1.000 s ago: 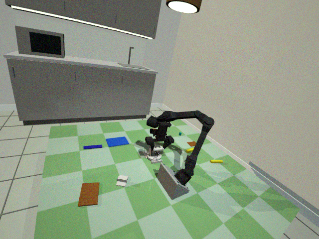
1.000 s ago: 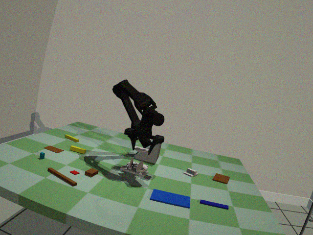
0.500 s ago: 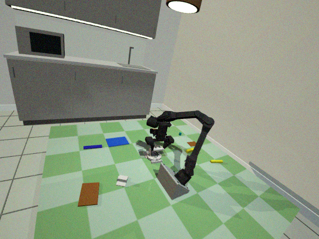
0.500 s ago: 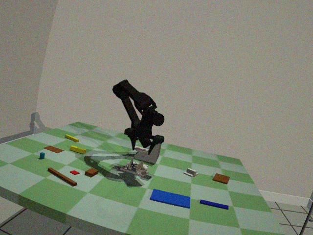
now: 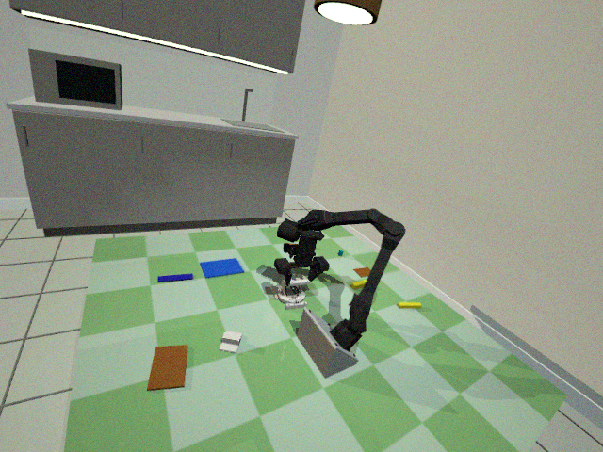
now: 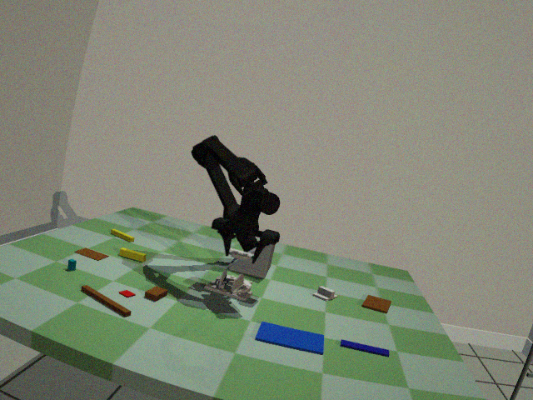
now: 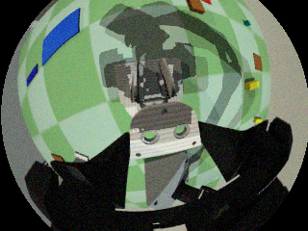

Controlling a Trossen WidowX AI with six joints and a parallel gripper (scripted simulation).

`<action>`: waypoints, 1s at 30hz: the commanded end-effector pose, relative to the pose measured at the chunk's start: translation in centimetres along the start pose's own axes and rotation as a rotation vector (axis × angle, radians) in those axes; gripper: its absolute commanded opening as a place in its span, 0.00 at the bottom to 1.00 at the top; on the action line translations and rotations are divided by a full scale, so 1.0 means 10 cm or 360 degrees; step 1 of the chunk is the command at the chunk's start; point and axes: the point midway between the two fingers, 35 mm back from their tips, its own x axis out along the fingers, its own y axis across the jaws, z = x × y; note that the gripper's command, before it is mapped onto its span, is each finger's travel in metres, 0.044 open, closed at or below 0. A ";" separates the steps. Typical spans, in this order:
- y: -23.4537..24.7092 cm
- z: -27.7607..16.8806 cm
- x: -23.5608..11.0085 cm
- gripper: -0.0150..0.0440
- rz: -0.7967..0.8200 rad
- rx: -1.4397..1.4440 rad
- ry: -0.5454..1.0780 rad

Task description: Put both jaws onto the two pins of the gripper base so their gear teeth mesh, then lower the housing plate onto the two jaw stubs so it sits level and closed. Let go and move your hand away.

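Observation:
My gripper (image 5: 300, 281) (image 6: 241, 257) (image 7: 163, 130) is shut on the housing plate (image 5: 300, 281) (image 7: 164, 139), a pale plate with two round holes. The plate is held about level above and beside the gripper base (image 5: 291, 297) (image 7: 126, 91), short of it towards the arm's foot, with a gap below. The pale base lies on the checkered mat. Two upright jaws (image 6: 236, 284) (image 7: 166, 79) stand on it side by side, roughly parallel. Shadow covers them, and I cannot tell whether their teeth mesh or how fully they sit on the pins.
A grey wedge (image 5: 323, 345) (image 6: 251, 267) stands at the arm's foot. A small white stepped block (image 5: 231, 341) (image 6: 325, 292), a blue plate (image 5: 221, 267) (image 6: 289, 337), a dark blue bar (image 5: 175, 278) (image 6: 364, 347), a brown block (image 6: 156, 293) and yellow bars (image 6: 132, 254) lie around.

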 end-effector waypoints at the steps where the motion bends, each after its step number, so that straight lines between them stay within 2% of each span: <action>1: -0.01 0.00 0.00 0.85 -0.0007 0.0016 -0.0004; 30: 0.00 -0.14 0.00 0.85 -0.0007 0.0015 -0.0003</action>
